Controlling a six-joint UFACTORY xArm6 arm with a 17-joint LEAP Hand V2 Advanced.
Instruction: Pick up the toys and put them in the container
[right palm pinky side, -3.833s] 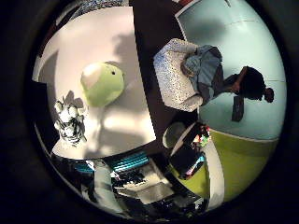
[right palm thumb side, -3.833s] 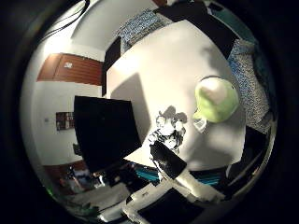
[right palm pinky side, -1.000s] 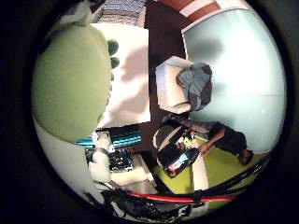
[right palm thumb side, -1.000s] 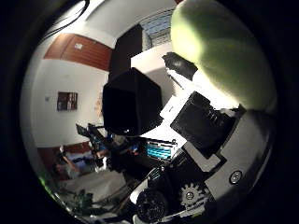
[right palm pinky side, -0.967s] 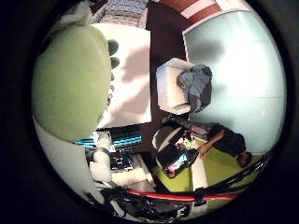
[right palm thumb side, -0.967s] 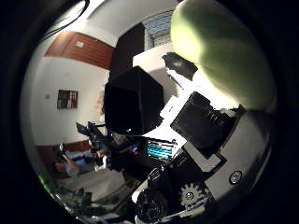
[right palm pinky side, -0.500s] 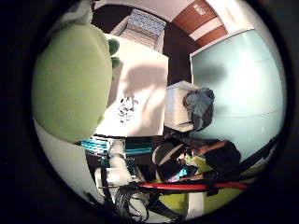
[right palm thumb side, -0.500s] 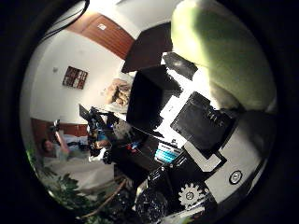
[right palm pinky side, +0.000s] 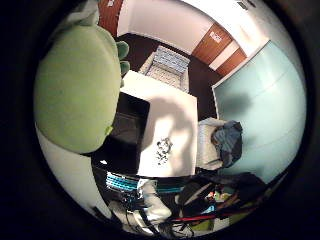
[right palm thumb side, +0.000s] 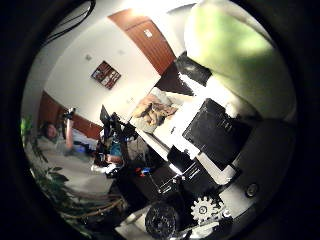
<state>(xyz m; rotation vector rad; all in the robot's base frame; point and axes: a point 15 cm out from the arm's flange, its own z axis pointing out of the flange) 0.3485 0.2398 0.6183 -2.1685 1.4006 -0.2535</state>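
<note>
Fingers (right palm thumb side: 215, 132) against close green plush toy (right palm pinky side: 75, 90)

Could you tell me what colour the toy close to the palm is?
Light green; the toy shows best in the little finger side view.

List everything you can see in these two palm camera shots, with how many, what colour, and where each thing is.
Round soft plush toy: one, light green, close against the palm, lifted above the table.
Small striped toy: one, black and white, lying on the table beside the container.
Boxy open container: one, black, on the table near its edge.
Square table: one, white, below the hand.
Patterned armchair: one, grey and white, on the floor beyond the table.
Chair with a heap of clothes: one, pale with grey-blue cloth, beside the table.
Robot hand: one, white and black, curled round the plush toy.
</note>
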